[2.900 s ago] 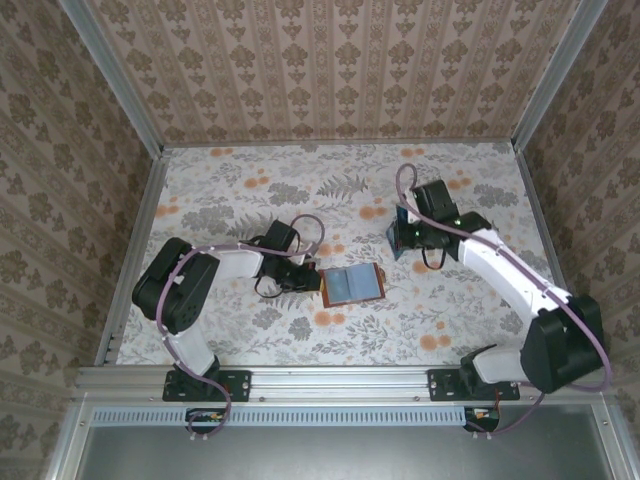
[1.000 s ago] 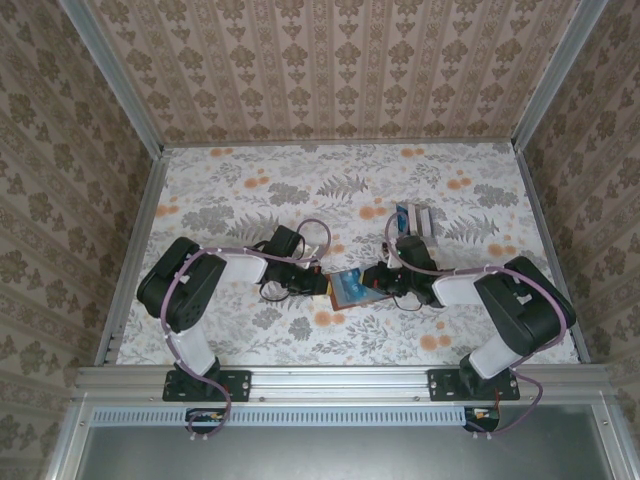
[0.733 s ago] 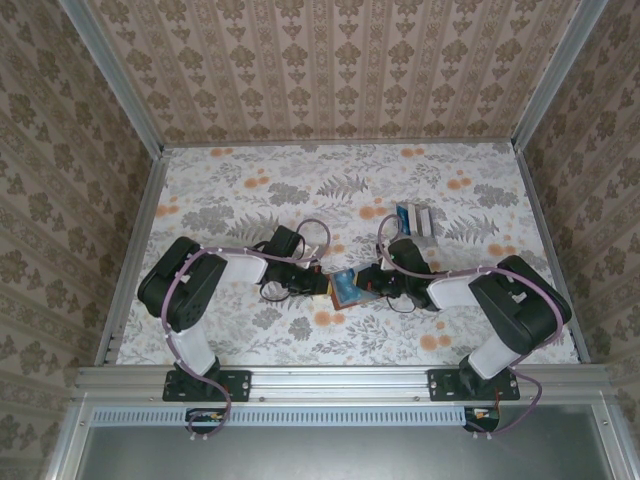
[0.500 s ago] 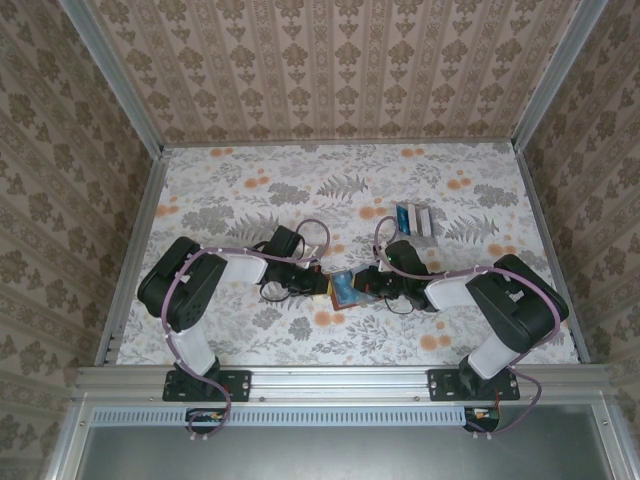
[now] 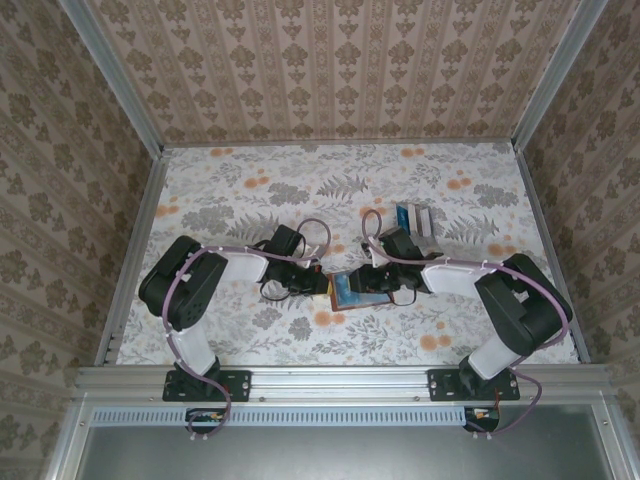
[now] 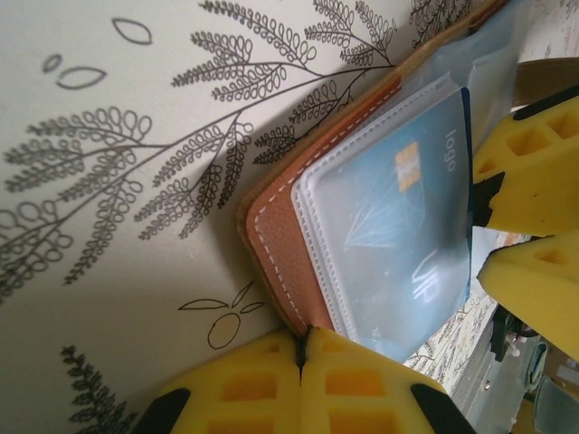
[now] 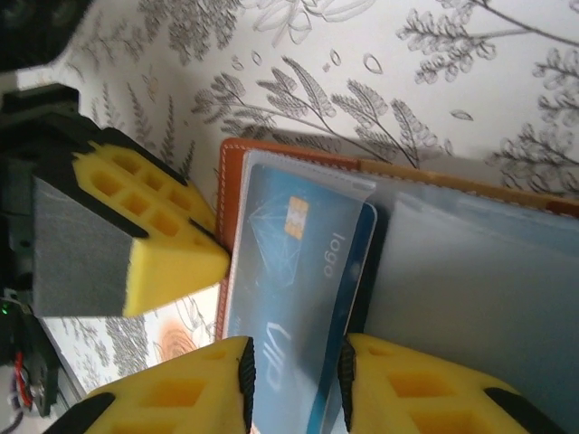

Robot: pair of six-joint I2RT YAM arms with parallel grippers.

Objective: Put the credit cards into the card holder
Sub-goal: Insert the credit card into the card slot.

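The card (image 7: 298,271) lies face up in the wallet's (image 6: 271,235) clear sleeve (image 7: 312,181). It looks mostly seated, though its edge toward the fold seems to stand a little proud. The wallet lies open on the table (image 5: 250,190) between the two arms. The right claw (image 7: 296,362) has its pads apart, straddling the card's end, and we cannot tell whether a pad touches it. That is our first worry: if a foam pad rubs the card when the claw backs off, friction may draw the card out again or buckle the soft sleeve. The left claw (image 6: 303,348) is pinched together on the wallet's leather edge. That hold is narrow, so any sideways tug from the right could pull the leather free and let the wallet slide or fold shut. The spare cards (image 5: 416,218) lie just behind the right arm, where a careless retreat could scatter them.
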